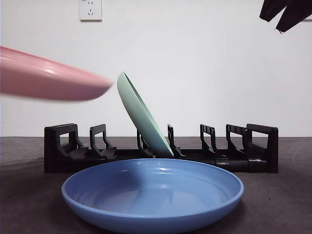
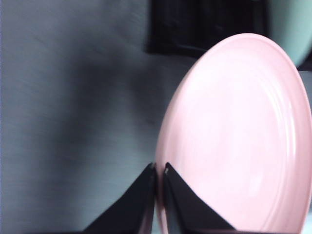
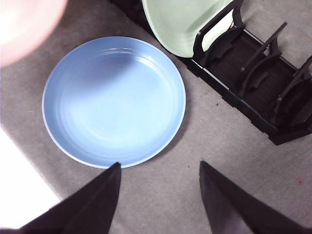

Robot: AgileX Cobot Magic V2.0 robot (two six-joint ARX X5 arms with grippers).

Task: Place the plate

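Observation:
My left gripper (image 2: 159,168) is shut on the rim of a pink plate (image 2: 243,136). That pink plate (image 1: 48,78) hangs blurred in the air at the left of the front view, above the left end of the black dish rack (image 1: 58,146), and its edge shows in the right wrist view (image 3: 27,24). A green plate (image 1: 144,117) leans in a middle slot of the rack (image 3: 263,83). A blue plate (image 1: 153,195) lies flat on the table in front of the rack. My right gripper (image 3: 158,168) hangs open above the table beside the blue plate (image 3: 114,100).
The rack has several free slots left and right of the green plate (image 3: 185,24). A white wall with a socket (image 1: 90,9) stands behind. A black arm tip (image 1: 285,12) shows at the top right corner of the front view.

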